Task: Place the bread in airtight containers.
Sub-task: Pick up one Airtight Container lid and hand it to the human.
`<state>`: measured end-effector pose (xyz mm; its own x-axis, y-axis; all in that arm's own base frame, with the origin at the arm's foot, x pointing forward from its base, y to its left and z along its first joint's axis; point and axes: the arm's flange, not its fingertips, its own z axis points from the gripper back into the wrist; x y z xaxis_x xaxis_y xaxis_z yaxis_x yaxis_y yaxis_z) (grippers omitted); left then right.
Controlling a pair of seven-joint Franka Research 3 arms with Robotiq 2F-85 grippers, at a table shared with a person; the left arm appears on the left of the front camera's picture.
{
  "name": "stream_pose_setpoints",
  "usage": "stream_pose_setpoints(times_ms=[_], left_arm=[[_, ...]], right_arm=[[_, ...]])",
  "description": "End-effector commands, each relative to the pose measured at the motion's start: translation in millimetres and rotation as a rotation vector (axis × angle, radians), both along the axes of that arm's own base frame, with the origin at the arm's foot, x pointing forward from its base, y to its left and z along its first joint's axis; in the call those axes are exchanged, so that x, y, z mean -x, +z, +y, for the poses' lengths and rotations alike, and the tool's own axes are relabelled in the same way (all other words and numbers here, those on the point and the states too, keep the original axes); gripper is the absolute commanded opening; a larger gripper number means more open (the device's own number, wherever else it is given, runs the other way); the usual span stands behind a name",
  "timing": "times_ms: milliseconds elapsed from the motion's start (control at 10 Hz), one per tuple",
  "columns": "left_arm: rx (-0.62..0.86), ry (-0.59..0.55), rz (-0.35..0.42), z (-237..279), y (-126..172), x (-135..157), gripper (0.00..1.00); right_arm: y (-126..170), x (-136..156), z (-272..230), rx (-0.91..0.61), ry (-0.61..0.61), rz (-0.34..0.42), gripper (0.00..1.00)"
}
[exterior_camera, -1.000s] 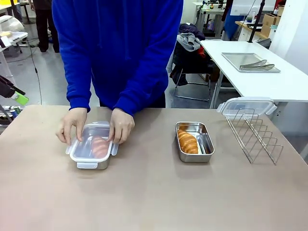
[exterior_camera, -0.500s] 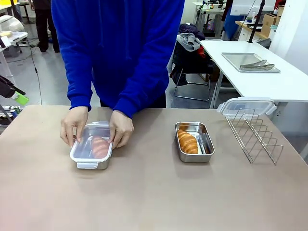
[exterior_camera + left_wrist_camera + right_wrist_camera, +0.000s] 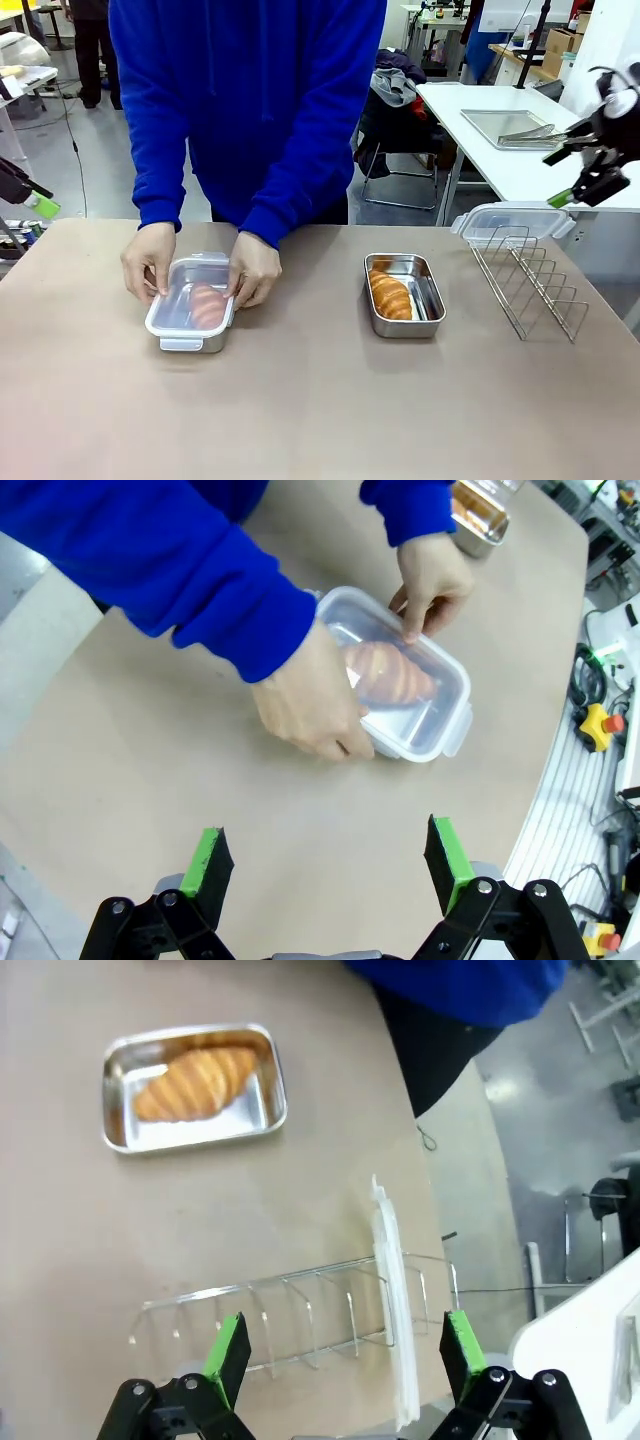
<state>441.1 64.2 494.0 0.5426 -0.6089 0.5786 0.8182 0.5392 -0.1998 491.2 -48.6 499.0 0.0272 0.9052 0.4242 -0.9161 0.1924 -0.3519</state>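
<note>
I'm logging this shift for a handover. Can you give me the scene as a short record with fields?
Lidded steel tub: holds one croissant; person's hands press its clear lid.
Open steel tub: holds a golden-brown croissant, no lid on.
Spare clear plastic lid: propped in the wire rack.
Left gripper: open, above the table near the lidded tub.
Right gripper: open, above the rack.

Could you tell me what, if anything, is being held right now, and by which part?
Neither pincer holds anything; both are open. The person's hands grip the lidded tub by its two long sides, at the lid's edge.
</note>
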Motion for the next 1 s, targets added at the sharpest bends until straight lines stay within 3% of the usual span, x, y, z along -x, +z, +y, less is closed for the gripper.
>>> stream_pose_setpoints(times_ms=[0,500,900], left_arm=[[-0.009,0.001,0.011,-0.4,2.5,0.9,1.00],[-0.009,0.001,0.011,-0.4,2.5,0.9,1.00],[-0.009,0.001,0.011,-0.4,2.5,0.9,1.00]], right_arm=[[-21.7,-13.5,3.1,0.104,0.043,-0.029,1.00],[-65.9,-57.5,12.9,0.260,0.061,-0.005,1.00],[-76.2,-75.9,11.8,0.316,0.028,-0.049,1.00]])
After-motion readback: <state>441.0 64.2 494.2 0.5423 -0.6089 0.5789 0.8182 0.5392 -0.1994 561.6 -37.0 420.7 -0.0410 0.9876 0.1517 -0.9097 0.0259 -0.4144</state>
